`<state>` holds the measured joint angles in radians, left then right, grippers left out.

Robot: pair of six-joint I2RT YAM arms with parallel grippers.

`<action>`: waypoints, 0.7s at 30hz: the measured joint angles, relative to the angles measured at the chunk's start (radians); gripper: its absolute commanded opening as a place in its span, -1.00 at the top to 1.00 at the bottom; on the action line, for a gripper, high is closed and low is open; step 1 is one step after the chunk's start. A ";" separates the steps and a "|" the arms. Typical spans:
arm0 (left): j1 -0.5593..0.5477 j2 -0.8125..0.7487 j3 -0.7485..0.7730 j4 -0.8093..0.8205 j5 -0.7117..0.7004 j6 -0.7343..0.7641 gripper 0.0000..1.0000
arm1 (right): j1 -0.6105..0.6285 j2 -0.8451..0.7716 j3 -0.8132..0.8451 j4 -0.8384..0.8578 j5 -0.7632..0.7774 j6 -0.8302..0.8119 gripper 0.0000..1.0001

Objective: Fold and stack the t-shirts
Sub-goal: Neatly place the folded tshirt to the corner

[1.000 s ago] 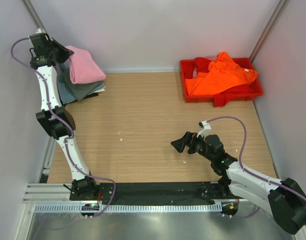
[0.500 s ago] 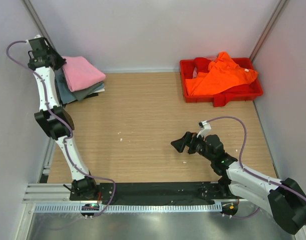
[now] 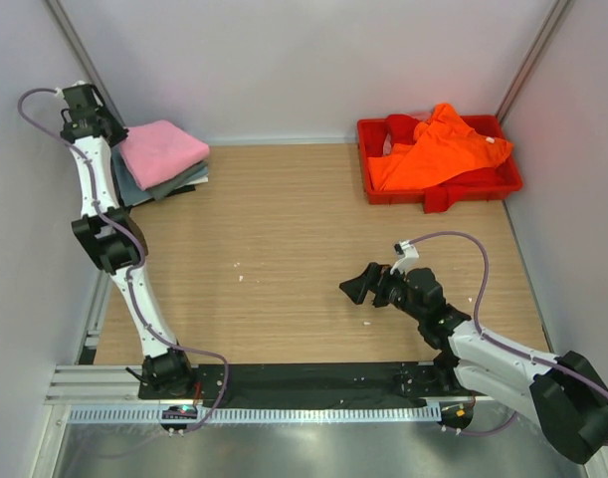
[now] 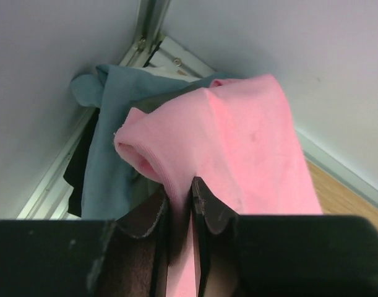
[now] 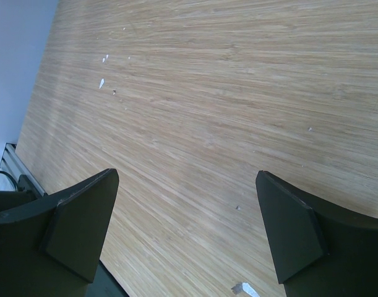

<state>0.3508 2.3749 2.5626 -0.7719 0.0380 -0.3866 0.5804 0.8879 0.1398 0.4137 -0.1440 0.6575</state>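
**Pink shirt set on the stack, claw not off it yet**

The left claw [image 4: 179,189] is in the far-left corner, fingers pressed together on a fold of the pink shirt [image 3: 162,149]. A second ago that shirt hung bunched and higher. Now it lies flatter on top of the dark grey shirt [image 3: 176,182] and the blue-grey shirt [image 4: 108,111], and the arm has pulled back toward the wall. It looks like placement is nearly done, with release the next call. One pink corner is rolled up near the claw, so it may need smoothing.

The right claw [image 5: 184,175] is spread wide over bare counter [image 3: 284,229], holding nothing, and hasn't moved.

The orange shirt [image 3: 433,149] sits crumpled in the red tray [image 3: 403,196] at far right, well apart from the stack. I'd say five are stacked and more than one is left to do.
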 measured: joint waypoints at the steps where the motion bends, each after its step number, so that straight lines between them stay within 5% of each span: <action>1: 0.003 0.016 0.001 0.001 -0.007 0.006 0.58 | 0.000 0.003 0.000 0.001 0.000 0.000 -1.00; 12: 0.030 0.198 0.048 0.003 -0.099 0.055 0.40 | 0.000 0.017 0.000 0.008 -0.001 0.000 -0.99; 21: 0.037 0.199 0.073 -0.010 -0.139 0.043 -0.55 | -0.004 0.027 0.000 0.016 -0.007 0.000 -0.99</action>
<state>0.3878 2.5736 2.6354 -0.7815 -0.1009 -0.3431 0.5766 0.9150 0.1398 0.4297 -0.1513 0.6575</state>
